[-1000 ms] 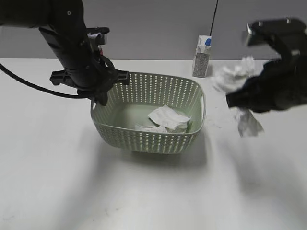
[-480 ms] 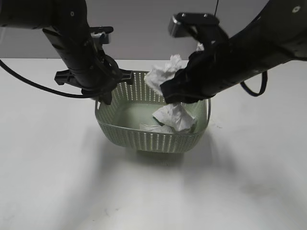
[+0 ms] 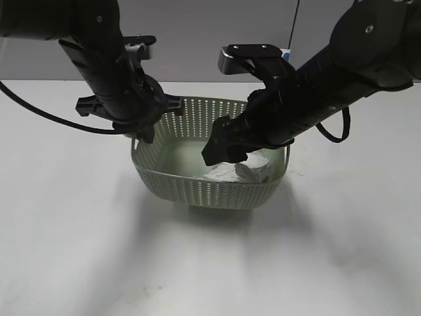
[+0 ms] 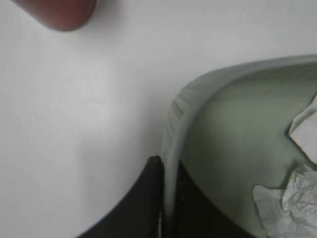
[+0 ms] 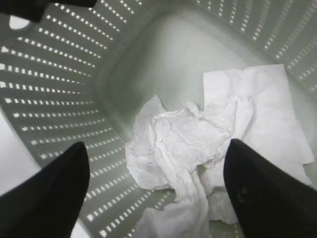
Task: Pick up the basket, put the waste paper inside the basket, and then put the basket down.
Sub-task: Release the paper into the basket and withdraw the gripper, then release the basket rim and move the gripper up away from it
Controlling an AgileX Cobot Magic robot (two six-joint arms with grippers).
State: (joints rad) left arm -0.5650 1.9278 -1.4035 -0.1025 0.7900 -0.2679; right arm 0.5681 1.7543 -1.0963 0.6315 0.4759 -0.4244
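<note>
The pale green slotted basket (image 3: 197, 191) hangs tilted a little above the white table. My left gripper (image 3: 138, 128) is shut on its left rim; in the left wrist view the rim (image 4: 171, 148) runs between the two black fingers (image 4: 148, 198). My right gripper (image 3: 227, 148) is open just inside the basket's top. In the right wrist view its fingers (image 5: 54, 183) stand wide apart over crumpled white waste paper (image 5: 183, 148) lying on the basket floor (image 5: 163, 54). The paper also shows in the exterior view (image 3: 247, 172) and the left wrist view (image 4: 287, 198).
A red can (image 4: 62, 12) stands on the table beyond the basket's left corner in the left wrist view. A small white-and-blue carton (image 3: 287, 54) is mostly hidden behind my right arm at the back. The white table (image 3: 79, 250) spreads around the basket.
My right gripper swung in from the right with crumpled paper, lowered into the basket and opened; the paper now lies on the basket floor. The left arm kept holding the basket.
</note>
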